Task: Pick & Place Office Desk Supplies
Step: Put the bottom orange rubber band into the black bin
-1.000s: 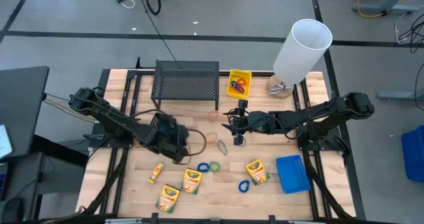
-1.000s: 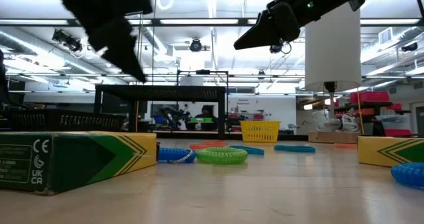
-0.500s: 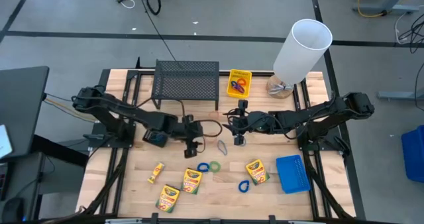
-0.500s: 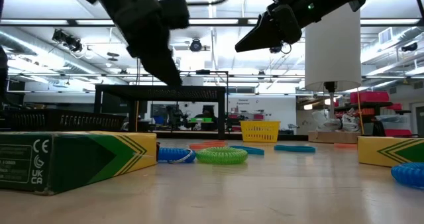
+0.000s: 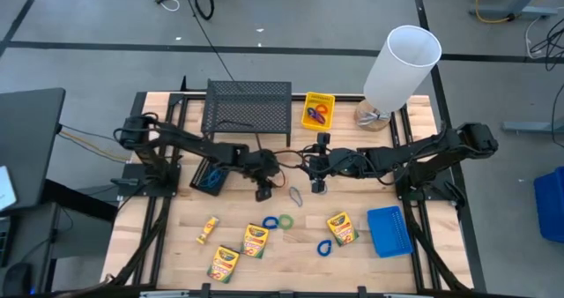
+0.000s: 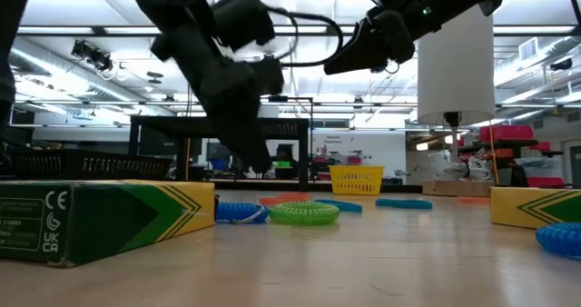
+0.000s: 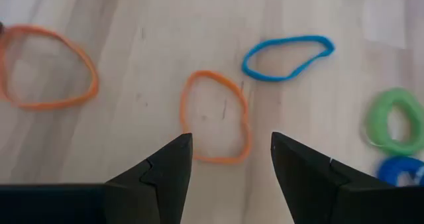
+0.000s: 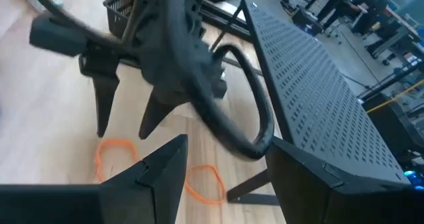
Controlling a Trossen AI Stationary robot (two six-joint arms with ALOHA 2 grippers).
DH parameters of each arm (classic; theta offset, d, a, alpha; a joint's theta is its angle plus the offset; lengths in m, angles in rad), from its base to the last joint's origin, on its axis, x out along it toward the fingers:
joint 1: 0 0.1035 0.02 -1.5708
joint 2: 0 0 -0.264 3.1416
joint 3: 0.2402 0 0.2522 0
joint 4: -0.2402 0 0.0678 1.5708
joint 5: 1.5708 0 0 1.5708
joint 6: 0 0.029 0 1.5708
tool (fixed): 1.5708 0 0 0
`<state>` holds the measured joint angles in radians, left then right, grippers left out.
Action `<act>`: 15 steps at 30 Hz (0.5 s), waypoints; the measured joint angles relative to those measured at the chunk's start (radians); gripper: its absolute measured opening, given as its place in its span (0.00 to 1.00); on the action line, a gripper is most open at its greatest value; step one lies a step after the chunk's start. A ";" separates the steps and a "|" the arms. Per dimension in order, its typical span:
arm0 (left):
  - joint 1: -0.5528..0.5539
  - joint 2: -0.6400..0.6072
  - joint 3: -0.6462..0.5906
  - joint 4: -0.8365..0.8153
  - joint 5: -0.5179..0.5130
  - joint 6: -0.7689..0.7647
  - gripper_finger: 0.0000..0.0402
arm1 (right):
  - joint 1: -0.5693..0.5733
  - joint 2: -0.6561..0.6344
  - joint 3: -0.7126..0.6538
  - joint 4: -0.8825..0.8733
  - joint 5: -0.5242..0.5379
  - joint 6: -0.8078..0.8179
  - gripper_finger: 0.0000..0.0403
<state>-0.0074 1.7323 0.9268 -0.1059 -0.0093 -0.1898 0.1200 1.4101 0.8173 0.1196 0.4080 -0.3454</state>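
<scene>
While my left tool (image 7: 230, 159) hangs apart over an orange loop (image 7: 215, 116) at frame centre, the right tool (image 8: 226, 163) waits apart, empty; crayon boxes (image 5: 255, 240) and loops lie unsorted on the bench (image 5: 291, 267), so most remains.

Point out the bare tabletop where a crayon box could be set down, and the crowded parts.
Free: the near-right corner beside the blue bin, and the left strip beyond the small yellow tube. Crowded: the middle, where both grippers hover over loops, the left gripper above an orange loop, and the near-centre boxes.
</scene>
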 joint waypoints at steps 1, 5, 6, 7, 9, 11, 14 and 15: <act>0.008 0.009 0.000 0.006 0.012 0.000 0.53 | 0.000 0.000 0.000 0.003 0.000 0.000 0.53; 0.031 0.044 0.000 0.043 0.039 0.003 0.53 | 0.000 0.000 0.000 0.006 0.004 -0.005 0.53; 0.036 0.053 0.000 0.048 0.039 0.001 0.53 | 0.000 0.000 0.000 0.011 0.008 -0.009 0.53; 0.041 0.061 0.000 0.055 0.038 0.000 0.53 | 0.001 0.000 0.000 0.020 0.016 -0.011 0.53; 0.045 0.073 0.000 0.047 0.037 -0.002 0.53 | 0.001 0.000 0.000 0.052 0.037 -0.013 0.53; 0.045 0.084 0.005 0.052 0.035 -0.004 0.53 | 0.001 -0.004 0.000 0.095 0.038 -0.027 0.53; 0.042 0.088 0.005 0.051 0.038 -0.004 0.53 | 0.008 -0.021 0.000 0.179 0.033 -0.041 0.53; 0.042 0.088 0.005 0.052 0.038 -0.003 0.53 | 0.012 -0.031 0.000 0.204 0.034 -0.050 0.53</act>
<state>0.0349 1.8198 0.9321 -0.0538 0.0288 -0.1933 0.1324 1.3790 0.8173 0.3238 0.4420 -0.3951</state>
